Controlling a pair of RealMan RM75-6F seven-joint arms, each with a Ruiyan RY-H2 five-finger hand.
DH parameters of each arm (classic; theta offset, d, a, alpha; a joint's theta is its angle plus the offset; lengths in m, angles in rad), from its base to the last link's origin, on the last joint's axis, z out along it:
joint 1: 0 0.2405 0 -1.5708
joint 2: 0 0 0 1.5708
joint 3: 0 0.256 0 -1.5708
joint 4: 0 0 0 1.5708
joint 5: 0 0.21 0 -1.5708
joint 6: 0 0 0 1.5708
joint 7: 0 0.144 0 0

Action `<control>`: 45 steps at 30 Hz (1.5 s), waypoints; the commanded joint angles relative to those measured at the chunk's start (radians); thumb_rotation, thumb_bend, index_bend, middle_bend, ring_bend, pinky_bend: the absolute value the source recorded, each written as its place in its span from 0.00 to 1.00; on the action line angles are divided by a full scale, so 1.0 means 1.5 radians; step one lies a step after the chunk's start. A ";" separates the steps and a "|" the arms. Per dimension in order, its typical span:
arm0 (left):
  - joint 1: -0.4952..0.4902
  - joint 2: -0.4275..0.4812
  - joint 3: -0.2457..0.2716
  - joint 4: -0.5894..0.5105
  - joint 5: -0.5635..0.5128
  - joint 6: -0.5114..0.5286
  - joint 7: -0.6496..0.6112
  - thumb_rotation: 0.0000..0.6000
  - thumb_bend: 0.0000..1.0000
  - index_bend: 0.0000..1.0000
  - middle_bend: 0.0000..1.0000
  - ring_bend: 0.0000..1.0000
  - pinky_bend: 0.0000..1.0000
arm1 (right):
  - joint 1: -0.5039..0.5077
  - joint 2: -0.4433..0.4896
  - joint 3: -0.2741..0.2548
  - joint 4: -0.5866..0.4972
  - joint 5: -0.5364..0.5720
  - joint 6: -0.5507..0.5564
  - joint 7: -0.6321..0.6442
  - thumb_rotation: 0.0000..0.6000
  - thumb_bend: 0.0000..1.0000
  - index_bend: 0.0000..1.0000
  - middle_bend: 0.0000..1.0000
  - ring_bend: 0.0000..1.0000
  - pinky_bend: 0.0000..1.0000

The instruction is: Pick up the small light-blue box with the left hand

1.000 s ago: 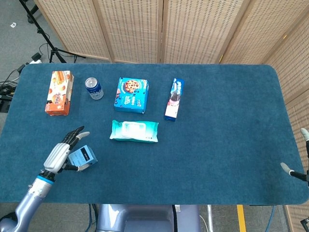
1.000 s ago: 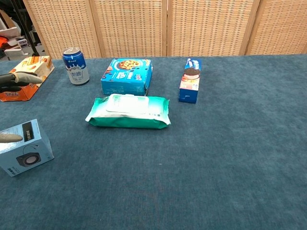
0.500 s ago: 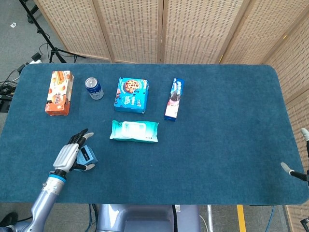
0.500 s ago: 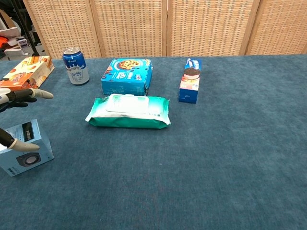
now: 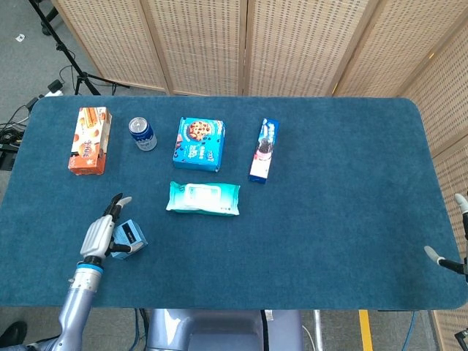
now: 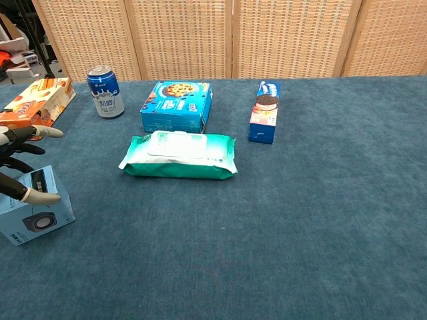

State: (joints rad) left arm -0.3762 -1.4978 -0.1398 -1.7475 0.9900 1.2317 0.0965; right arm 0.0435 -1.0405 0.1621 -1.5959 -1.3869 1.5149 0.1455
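Note:
The small light-blue box (image 5: 131, 236) with a speaker picture stands on the blue table near its front left; in the chest view the box (image 6: 37, 215) sits at the left edge. My left hand (image 5: 101, 234) is right beside it on its left. The fingers (image 6: 30, 133) reach out above the box's far side, and the thumb (image 6: 39, 197) lies against the box's top edge. The box rests on the cloth and the hand does not clasp it. Only two spread fingertips of my right hand (image 5: 444, 259) show at the head view's right edge, holding nothing.
Behind the box lie a green wipes pack (image 5: 203, 198), a blue cookie box (image 5: 199, 143), a slim blue biscuit box (image 5: 264, 149), a blue can (image 5: 142, 134) and an orange box (image 5: 90, 140). The table's front edge (image 5: 219, 306) runs just below the hand.
My left hand has lowered and drawn in to the box, and its thumb has moved onto the box's top edge. The box stays in place. The right hand has not moved.

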 commanded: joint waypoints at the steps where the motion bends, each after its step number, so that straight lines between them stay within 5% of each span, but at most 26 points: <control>1: 0.001 -0.009 -0.004 0.007 -0.002 0.006 0.003 1.00 0.07 0.19 0.22 0.27 0.41 | 0.000 0.000 0.000 0.000 0.001 0.000 0.000 1.00 0.00 0.00 0.00 0.00 0.00; 15: 0.020 -0.024 -0.025 0.048 0.053 0.026 -0.067 1.00 0.11 0.37 0.45 0.47 0.53 | 0.000 0.000 0.000 0.000 0.001 -0.001 0.001 1.00 0.00 0.00 0.00 0.00 0.00; 21: 0.024 -0.017 -0.010 0.134 0.251 0.025 -0.370 1.00 0.08 0.37 0.45 0.47 0.53 | 0.000 0.000 -0.001 -0.001 -0.001 0.000 -0.001 1.00 0.00 0.00 0.00 0.00 0.00; 29: 0.004 -0.049 0.048 0.360 0.446 0.104 -0.800 1.00 0.08 0.41 0.45 0.47 0.53 | 0.000 -0.001 -0.001 -0.002 -0.002 0.001 -0.004 1.00 0.00 0.00 0.00 0.00 0.00; 35: 0.000 -0.101 0.069 0.507 0.473 0.147 -0.944 1.00 0.08 0.41 0.45 0.47 0.53 | 0.001 -0.003 -0.001 -0.002 -0.001 -0.001 -0.008 1.00 0.00 0.00 0.00 0.00 0.00; 45: -0.001 -0.172 0.093 0.643 0.466 0.145 -1.012 1.00 0.05 0.40 0.44 0.47 0.53 | 0.001 -0.004 -0.001 -0.002 0.003 -0.002 -0.011 1.00 0.00 0.00 0.00 0.00 0.00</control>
State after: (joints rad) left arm -0.3750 -1.7390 -0.0122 -0.8040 1.6854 1.4457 -1.4078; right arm 0.0453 -1.0460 0.1613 -1.5995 -1.3822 1.5114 0.1294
